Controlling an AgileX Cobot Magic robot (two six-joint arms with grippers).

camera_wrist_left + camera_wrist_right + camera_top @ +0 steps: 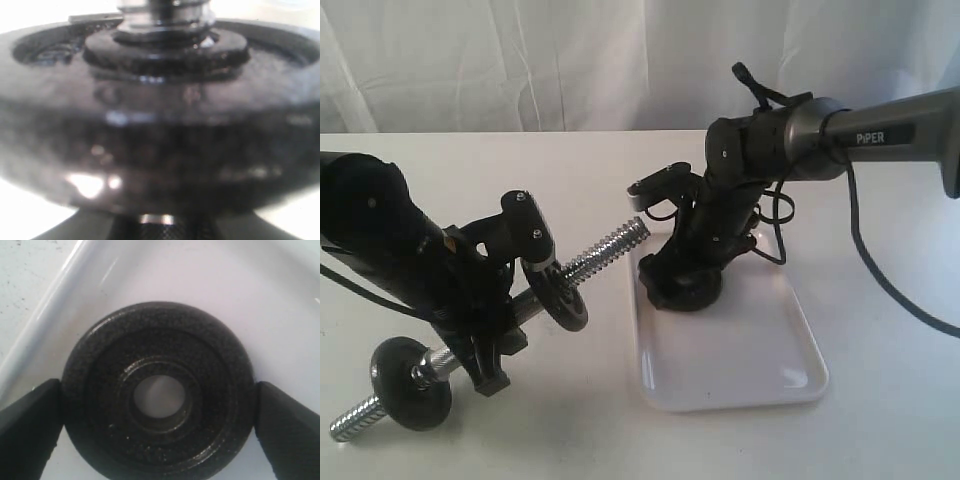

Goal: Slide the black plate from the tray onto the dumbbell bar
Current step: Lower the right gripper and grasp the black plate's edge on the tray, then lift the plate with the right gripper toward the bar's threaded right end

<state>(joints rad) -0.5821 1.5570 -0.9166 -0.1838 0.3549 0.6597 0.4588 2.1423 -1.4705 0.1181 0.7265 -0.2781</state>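
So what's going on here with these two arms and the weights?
The left gripper holds the dumbbell bar around its middle. The bar is tilted, with its bare threaded end pointing up toward the tray. The right gripper is down on the tray, and its fingers appear to rest against opposite sides of the black plate. The plate lies flat on the tray and is not yet lifted or threaded onto the bar.
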